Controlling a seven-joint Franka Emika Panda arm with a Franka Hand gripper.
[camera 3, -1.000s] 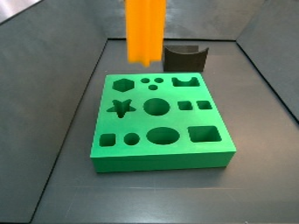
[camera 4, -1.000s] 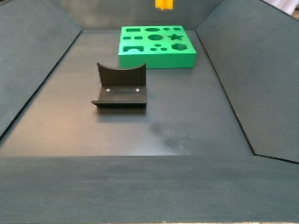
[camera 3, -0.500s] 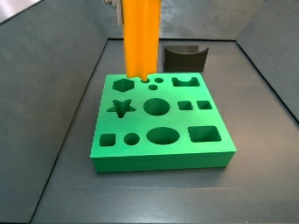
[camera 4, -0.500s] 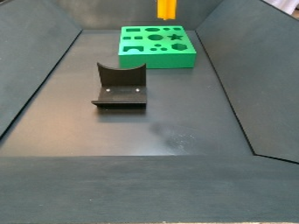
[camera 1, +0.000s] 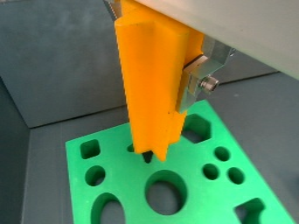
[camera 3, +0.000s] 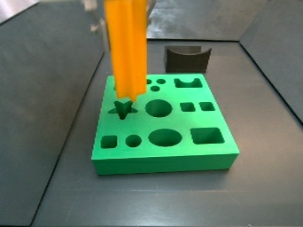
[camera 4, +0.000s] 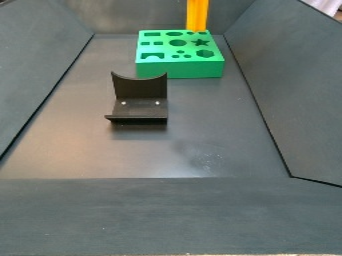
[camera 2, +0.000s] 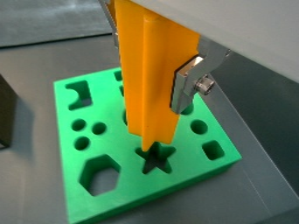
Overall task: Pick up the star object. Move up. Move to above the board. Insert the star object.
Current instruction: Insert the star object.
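Gripper [camera 2: 158,74] is clamped on the star object [camera 2: 149,96], silver finger [camera 2: 187,83] flat against its side, peg held upright. Its lower tip hovers above the board near the star-shaped hole [camera 3: 122,110], not yet in it. Fixture [camera 4: 136,98] stands apart on the floor.

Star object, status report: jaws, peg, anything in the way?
Gripper above the board, jaws shut on the star object. Peg upright, tip hovering near the star hole. Nothing in the way.
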